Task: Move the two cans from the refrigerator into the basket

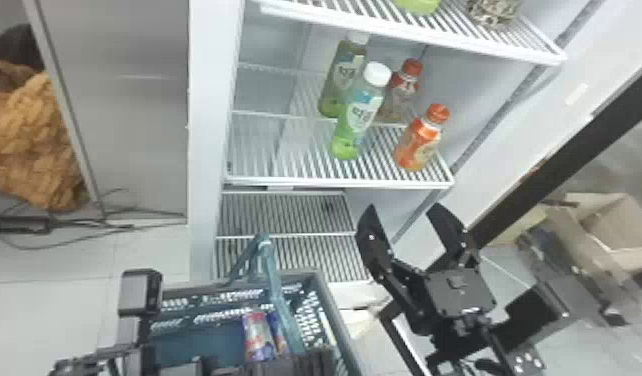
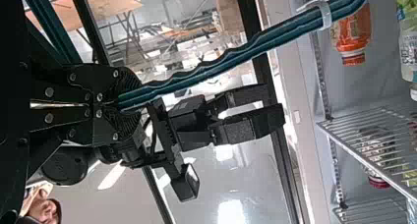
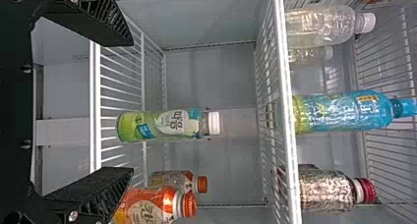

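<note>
In the head view, my left gripper [image 1: 310, 361] is at the bottom edge by the basket [image 1: 318, 285]. The left wrist view has my left gripper [image 2: 129, 102] shut on the blue-green basket handle [image 2: 236, 54]. Inside the basket lie a red-and-silver can [image 1: 258, 337] and, against it, a mostly hidden blue can [image 1: 279, 332]. To the right of the basket, my right gripper [image 1: 404, 206] stands open before the refrigerator, its fingers apart with nothing held. In the right wrist view, my right gripper [image 3: 133, 106] faces the shelves.
On the middle refrigerator shelf [image 1: 335, 184] stand two green bottles [image 1: 357, 117] and two orange-capped bottles [image 1: 419, 142]. More bottles are on the shelf above. The refrigerator's side wall [image 1: 205, 150] rises behind the basket's left part. Cardboard boxes [image 1: 620, 225] lie at the right.
</note>
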